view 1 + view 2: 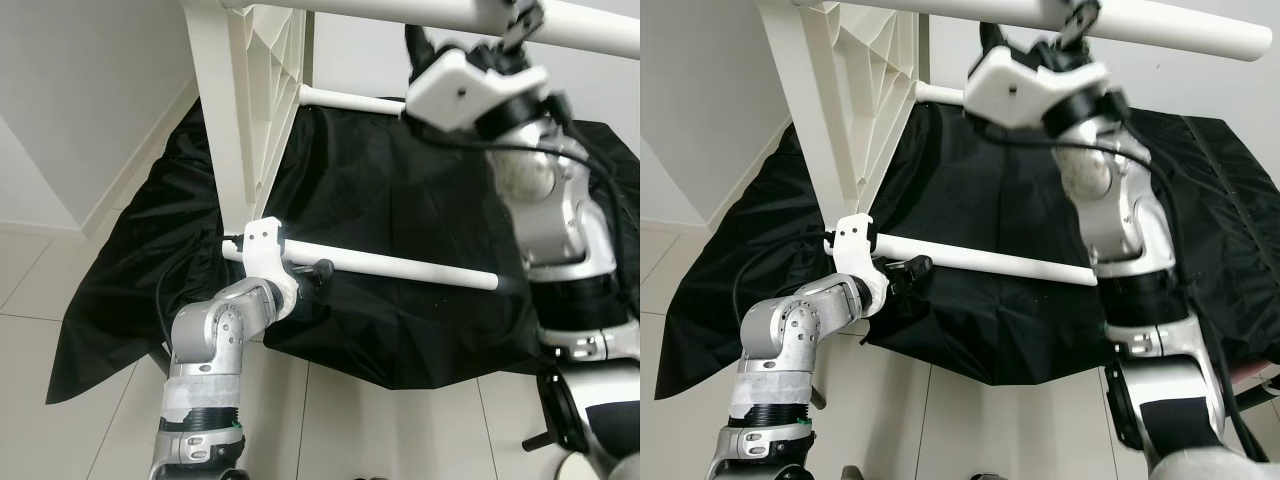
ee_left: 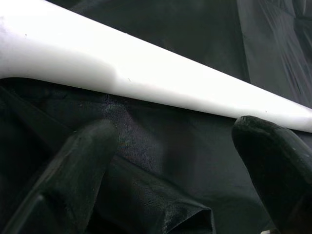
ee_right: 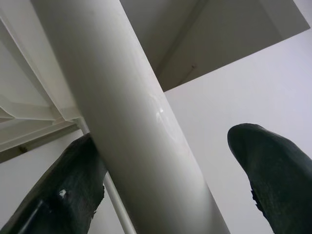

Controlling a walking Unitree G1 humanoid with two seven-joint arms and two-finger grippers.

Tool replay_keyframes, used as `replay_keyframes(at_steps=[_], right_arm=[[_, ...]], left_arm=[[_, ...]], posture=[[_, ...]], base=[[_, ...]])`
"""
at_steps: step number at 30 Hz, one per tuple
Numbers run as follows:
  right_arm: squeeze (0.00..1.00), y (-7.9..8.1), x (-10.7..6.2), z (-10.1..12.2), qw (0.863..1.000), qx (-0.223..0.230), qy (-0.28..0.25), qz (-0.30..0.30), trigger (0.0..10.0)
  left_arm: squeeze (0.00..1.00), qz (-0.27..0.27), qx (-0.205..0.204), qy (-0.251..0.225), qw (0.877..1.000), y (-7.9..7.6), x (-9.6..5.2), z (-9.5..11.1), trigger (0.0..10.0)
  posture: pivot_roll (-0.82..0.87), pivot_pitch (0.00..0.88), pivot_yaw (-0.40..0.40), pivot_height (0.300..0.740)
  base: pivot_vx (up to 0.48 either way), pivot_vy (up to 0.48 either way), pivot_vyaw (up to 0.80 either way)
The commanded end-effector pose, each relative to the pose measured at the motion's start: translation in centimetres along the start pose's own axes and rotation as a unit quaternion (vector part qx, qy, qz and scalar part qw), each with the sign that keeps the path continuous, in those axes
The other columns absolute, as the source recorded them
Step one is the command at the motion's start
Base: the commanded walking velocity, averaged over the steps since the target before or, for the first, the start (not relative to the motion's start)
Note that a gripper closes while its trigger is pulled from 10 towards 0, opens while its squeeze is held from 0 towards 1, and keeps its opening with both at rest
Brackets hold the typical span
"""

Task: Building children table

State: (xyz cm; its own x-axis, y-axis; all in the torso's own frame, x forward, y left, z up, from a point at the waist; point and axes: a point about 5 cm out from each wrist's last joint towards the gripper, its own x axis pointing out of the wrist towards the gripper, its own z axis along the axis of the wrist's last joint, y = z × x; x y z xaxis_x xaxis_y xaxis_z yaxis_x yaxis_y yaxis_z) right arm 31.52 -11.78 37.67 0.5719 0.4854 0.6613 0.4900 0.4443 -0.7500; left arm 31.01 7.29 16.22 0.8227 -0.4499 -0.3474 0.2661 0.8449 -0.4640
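Black cloth (image 1: pixel 400 200) directly below the left gripper (image 1: pixel 322 270), spread over a table top, creased and faintly shiny. Reaches well out to both sides of that gripper and on beneath the right gripper (image 1: pixel 520 20). Ends in an uneven, folded edge on the near side of the left gripper, bunched into a ridge just beneath the fingers. Pale tiled floor (image 1: pixel 40 290) beyond that edge, nearer than the left gripper and off to its left, crossed by thin grout lines (image 1: pixel 300 420). White wall (image 1: pixel 80 90) far to the left gripper's left, meeting the floor along a white baseboard (image 1: pixel 140 165) that touches the cloth's far corner.
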Motion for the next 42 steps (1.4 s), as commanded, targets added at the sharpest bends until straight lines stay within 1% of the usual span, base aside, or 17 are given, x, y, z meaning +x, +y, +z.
replay_keyframes(at_steps=[1,7,8,9,10,14,17,20,23,24,25,30,34,36,38,40,42], right_arm=[[0.0,-0.2,0.4,-0.1,1.0,-0.009,0.005,0.009,10.0],[0.0,-0.5,1.2,0.0,0.999,-0.019,0.018,0.022,10.0],[0.0,-0.5,1.4,-0.1,0.999,-0.02,0.028,0.029,4.2],[0.0,-0.5,1.4,-0.1,0.999,-0.02,0.028,0.029,4.2],[0.0,-0.5,1.4,-0.2,0.998,-0.02,0.037,0.037,0.0],[0.0,0.0,1.0,-0.5,0.997,0.0,0.06,0.053,0.0],[0.0,0.6,0.2,-0.6,0.994,0.049,0.088,0.044,0.0],[0.0,0.6,0.2,-0.6,0.994,0.049,0.088,0.044,0.0],[0.0,1.0,0.0,-0.5,0.99,0.083,0.107,0.034,0.0],[0.0,1.0,0.0,-0.2,0.988,0.105,0.115,0.023,0.0],[0.0,0.9,0.0,-0.1,0.986,0.118,0.119,0.014,0.0],[0.0,0.6,0.1,0.0,0.984,0.126,0.124,0.004,0.0],[0.0,-0.3,0.4,0.0,0.979,0.152,0.134,-0.022,0.0],[0.0,-1.0,0.5,-0.2,0.974,0.172,0.141,-0.039,0.0],[0.0,-1.3,0.5,-0.2,0.973,0.174,0.143,-0.042,0.0],[0.0,-1.8,0.6,-0.3,0.972,0.178,0.146,-0.051,0.0],[0.0,-1.8,0.6,-0.3,0.972,0.178,0.146,-0.051,0.0]], left_arm=[[0.0,-0.011,0.006,-0.011,1.0,-0.9,0.1,0.7,10.0],[0.0,-0.014,0.004,-0.013,1.0,-1.1,0.1,0.9,10.0],[0.0,-0.015,0.004,-0.014,1.0,-1.2,0.0,0.9,10.0],[0.0,-0.015,0.004,-0.014,1.0,-1.2,0.0,0.9,10.0],[0.0,-0.017,0.003,-0.014,1.0,-1.3,0.0,1.0,10.0],[0.0,-0.019,0.001,-0.011,1.0,-1.5,-0.1,0.8,10.0],[0.0,-0.017,-0.019,0.004,1.0,-1.7,0.3,0.2,10.0],[0.0,-0.017,-0.019,0.004,1.0,-1.7,0.3,0.2,10.0],[0.0,-0.013,-0.038,0.018,0.999,-1.8,0.7,-0.3,10.0],[0.0,-0.008,-0.048,0.03,0.998,-1.9,1.1,-0.8,10.0],[0.0,-0.005,-0.054,0.031,0.998,-2.1,1.4,-0.8,10.0],[0.0,-0.003,-0.062,0.03,0.998,-2.3,1.8,-0.7,10.0],[0.0,0.005,-0.069,0.028,0.997,-2.6,2.3,-0.2,10.0],[0.0,0.024,-0.096,0.016,0.995,-2.7,2.9,0.6,10.0],[0.0,0.026,-0.109,0.012,0.994,-2.9,3.1,0.9,10.0],[0.0,0.023,-0.137,-0.005,0.99,-3.3,3.4,2.0,10.0],[0.0,0.023,-0.137,-0.005,0.99,-3.3,3.4,2.0,10.0]], posture=[[-0.01,0.047,0.001,0.74],[-0.01,0.044,0.001,0.74],[-0.01,0.04,-0.004,0.74],[-0.01,0.04,-0.004,0.74],[-0.01,0.038,-0.006,0.74],[0.0,0.036,-0.015,0.74],[-0.01,0.039,-0.022,0.74],[-0.01,0.039,-0.022,0.74],[-0.02,0.05,-0.023,0.74],[-0.03,0.057,-0.019,0.74],[-0.03,0.06,-0.018,0.74],[-0.03,0.067,-0.018,0.74],[-0.04,0.083,-0.008,0.74],[-0.05,0.087,-0.006,0.74],[-0.05,0.087,-0.006,0.74],[-0.05,0.087,-0.006,0.74],[-0.05,0.087,-0.006,0.74]], base=[[0.0,0.0,0.0],[0.0,0.0,0.0],[0.0,0.0,0.0],[0.0,0.0,0.0],[0.0,0.0,0.0],[0.0,0.0,0.0],[0.0,0.0,0.0],[0.0,0.0,0.0],[0.0,0.0,0.0],[0.0,0.0,0.0],[0.0,0.0,0.0],[0.0,0.0,0.0],[0.0,0.0,0.0],[0.0,0.0,0.0],[0.0,0.0,0.0],[0.0,0.0,0.0],[0.0,0.0,0.0]])
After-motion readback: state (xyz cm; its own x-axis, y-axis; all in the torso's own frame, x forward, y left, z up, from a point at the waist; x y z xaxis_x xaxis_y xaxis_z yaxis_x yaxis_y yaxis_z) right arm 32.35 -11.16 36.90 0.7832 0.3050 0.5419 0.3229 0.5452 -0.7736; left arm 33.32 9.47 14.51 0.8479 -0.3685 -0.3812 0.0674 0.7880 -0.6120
